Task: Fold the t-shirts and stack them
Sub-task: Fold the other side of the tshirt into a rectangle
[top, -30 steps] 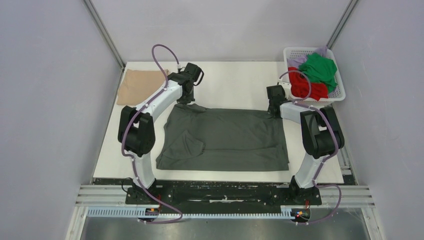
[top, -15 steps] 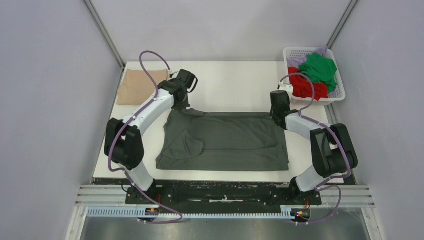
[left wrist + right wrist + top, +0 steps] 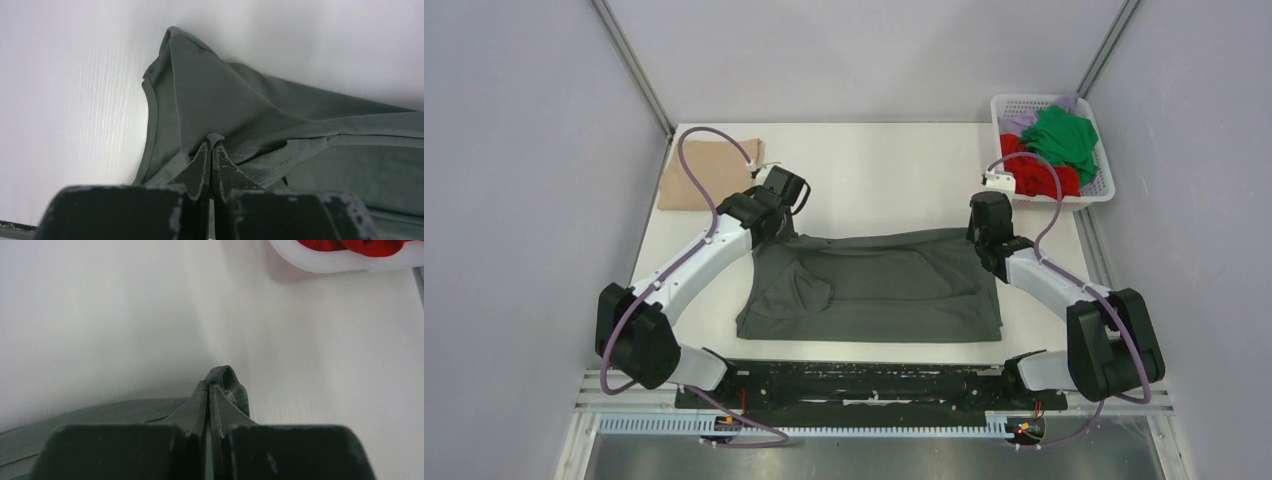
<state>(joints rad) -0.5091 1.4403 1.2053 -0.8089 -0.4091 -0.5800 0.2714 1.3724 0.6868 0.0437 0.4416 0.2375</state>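
A dark grey t-shirt (image 3: 874, 285) lies spread on the white table (image 3: 874, 170). My left gripper (image 3: 776, 222) is shut on the shirt's far left corner and holds it lifted; the pinched cloth shows between the fingertips in the left wrist view (image 3: 212, 142). My right gripper (image 3: 984, 235) is shut on the shirt's far right corner, with a bunch of cloth (image 3: 227, 377) poking past the fingertips. The far edge of the shirt is raised and pulled toward the near side. A folded tan shirt (image 3: 699, 170) lies at the far left of the table.
A white basket (image 3: 1104, 185) at the far right holds green (image 3: 1064, 135), red (image 3: 1034, 170) and pale purple garments. Its rim shows in the right wrist view (image 3: 320, 262). Grey walls enclose the table on three sides.
The left gripper has moved toward the near side and the right gripper has risen, carrying the shirt's far corners with them. The shirt's far edge has come off the table.
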